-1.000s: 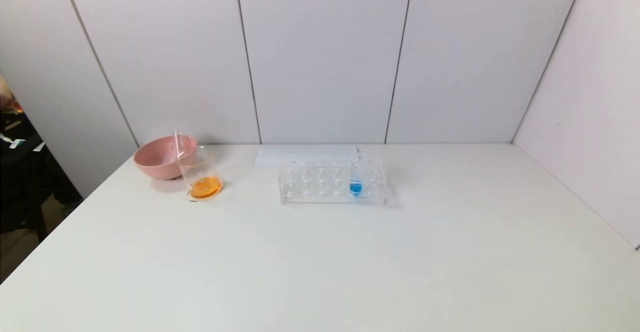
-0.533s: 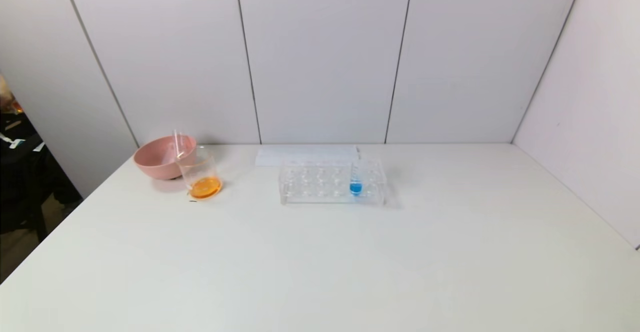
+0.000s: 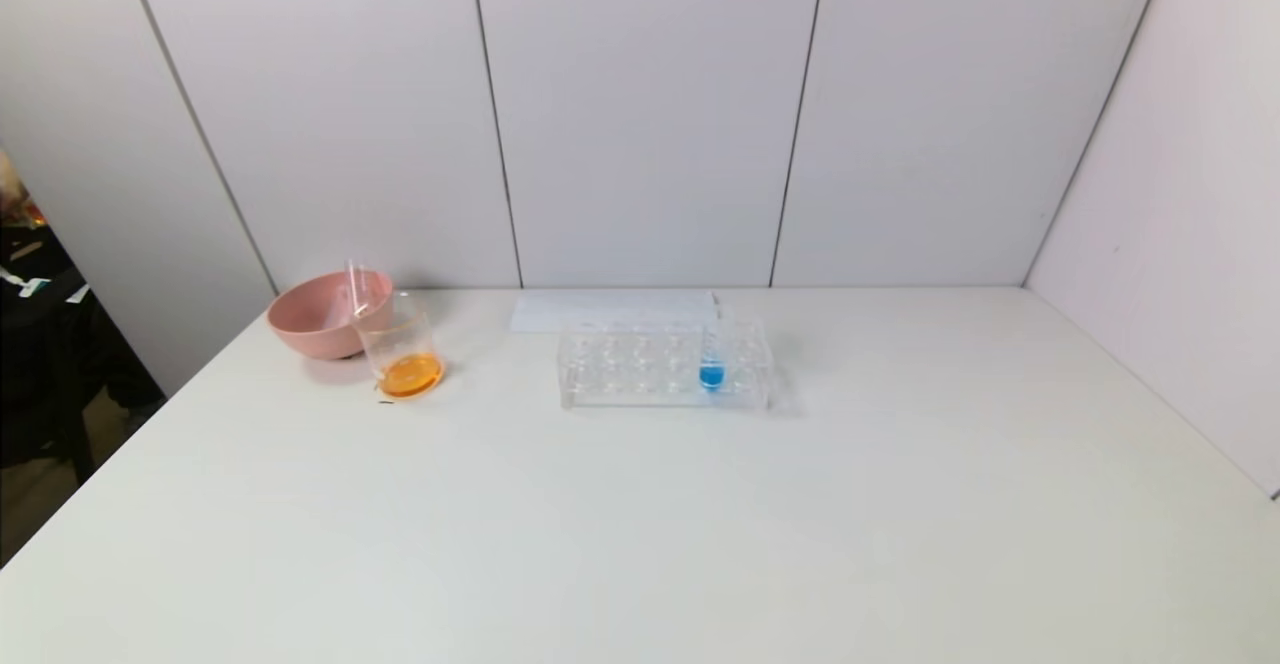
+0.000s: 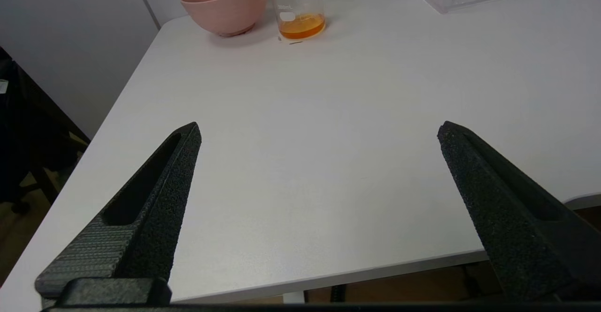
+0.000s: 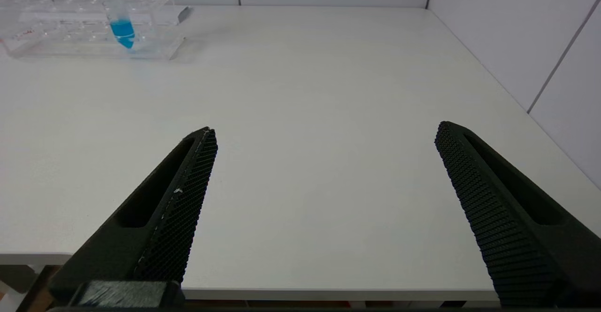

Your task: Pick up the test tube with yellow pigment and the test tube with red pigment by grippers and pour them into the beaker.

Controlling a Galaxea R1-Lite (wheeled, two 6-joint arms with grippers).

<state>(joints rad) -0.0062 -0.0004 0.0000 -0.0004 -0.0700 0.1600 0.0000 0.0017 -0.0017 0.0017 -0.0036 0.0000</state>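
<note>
The beaker (image 3: 400, 344) stands at the table's back left with orange liquid (image 3: 410, 375) in its bottom; the left wrist view shows the beaker (image 4: 298, 11) far ahead. The test tube with yellow pigment and the test tube with red pigment are out of view. A clear empty tube (image 3: 355, 282) leans in the pink bowl. My left gripper (image 4: 319, 131) hangs open over the table's near left edge, holding nothing. My right gripper (image 5: 326, 131) is open and empty over the near right edge. Neither gripper shows in the head view.
A pink bowl (image 3: 315, 316) sits just behind the beaker. A clear tube rack (image 3: 640, 369) at the back middle holds a tube with blue liquid (image 3: 711, 364). A white strip (image 3: 610, 309) lies behind the rack. Walls close the back and right.
</note>
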